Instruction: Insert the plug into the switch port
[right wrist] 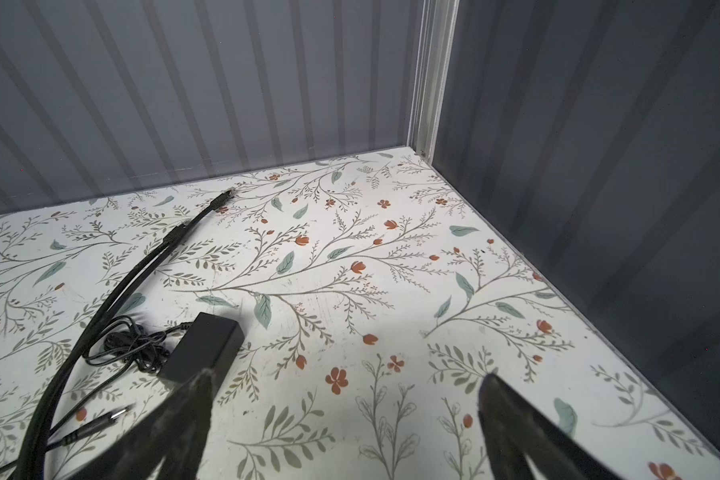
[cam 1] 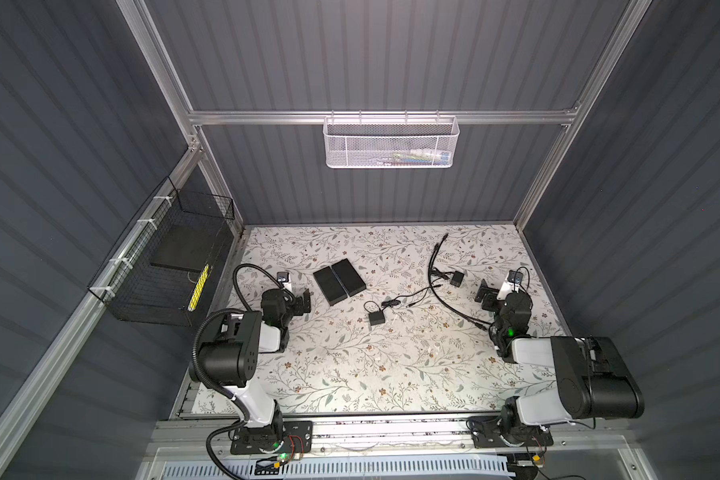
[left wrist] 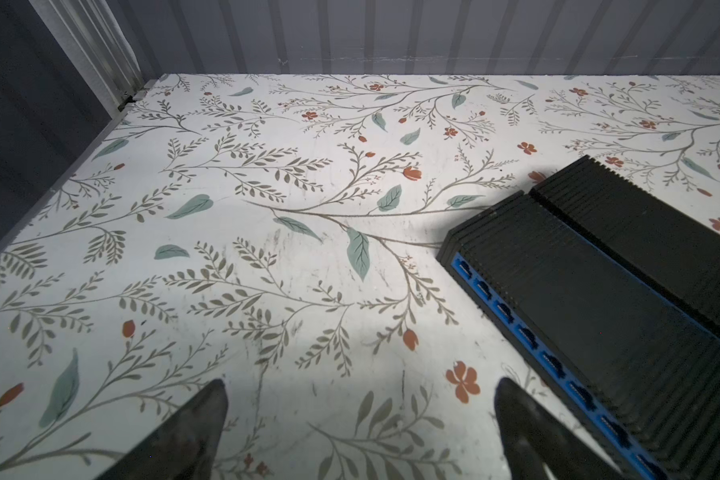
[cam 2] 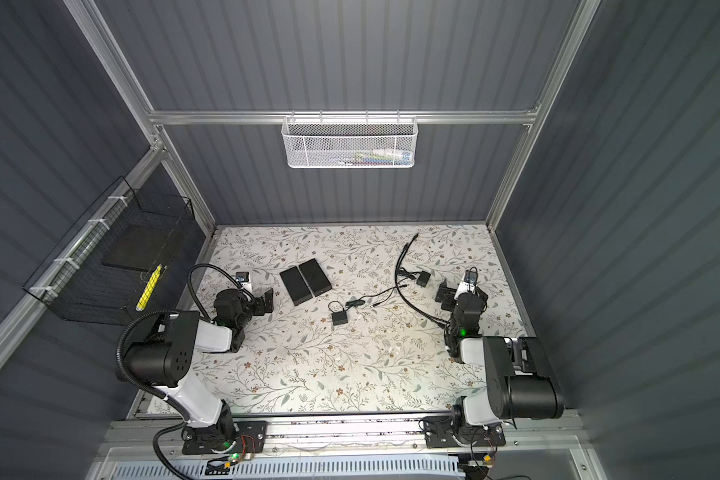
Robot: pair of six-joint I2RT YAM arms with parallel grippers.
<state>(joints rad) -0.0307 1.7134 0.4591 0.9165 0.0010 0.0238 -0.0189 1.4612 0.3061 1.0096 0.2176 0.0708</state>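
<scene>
Where both arms sit low at the sides of the floral table (cam 1: 350, 374), we find the left gripper (left wrist: 360, 415) with its jaws spread wide and nothing between them. The right gripper (right wrist: 350, 399) is likewise spread and empty. The nearer switch (left wrist: 578, 316) lies touching a second switch (left wrist: 649, 232), left of centre in both top views. Its blue port face (left wrist: 528, 338) sits just beside the left gripper, not touching. The plug (right wrist: 117, 414) lies loose on the table by the thick cables (right wrist: 113, 299) and a power adapter (right wrist: 206, 347), near the right gripper and well apart from both switches. We cannot tell which socket is the switch port.
</scene>
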